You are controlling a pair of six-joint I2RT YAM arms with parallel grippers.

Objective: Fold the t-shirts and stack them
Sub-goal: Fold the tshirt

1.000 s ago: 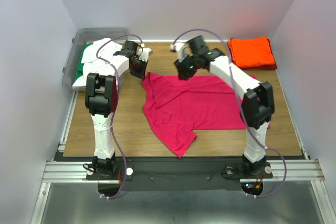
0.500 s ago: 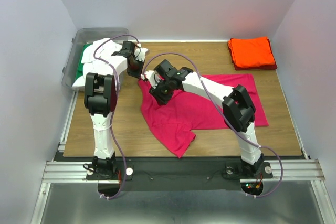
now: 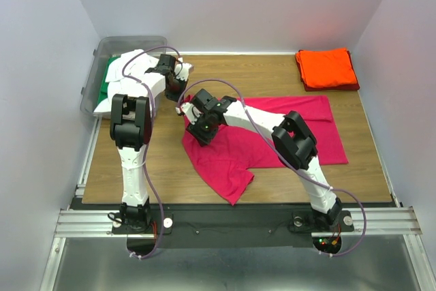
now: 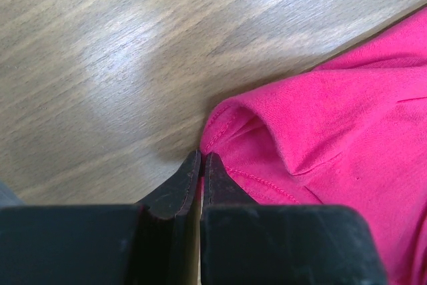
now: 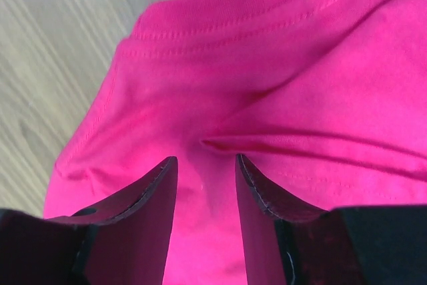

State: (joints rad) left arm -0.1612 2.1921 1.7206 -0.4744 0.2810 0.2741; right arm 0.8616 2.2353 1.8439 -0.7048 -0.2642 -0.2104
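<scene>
A magenta-pink t-shirt lies spread and rumpled across the middle of the wooden table. My left gripper is at its far left corner. In the left wrist view the gripper is shut, with the shirt's stitched hem pinched at the tips. My right gripper is low over the shirt's left part. In the right wrist view it is open, with magenta cloth and a fold between the fingers. A folded orange-red t-shirt lies at the back right.
A clear grey plastic bin stands at the back left, with white and green t-shirts in it, close behind my left arm. The walls close in the table on three sides.
My right arm has swung from the back middle of the table to the left and down over the shirt's left part. My left gripper has stayed at the corner.
</scene>
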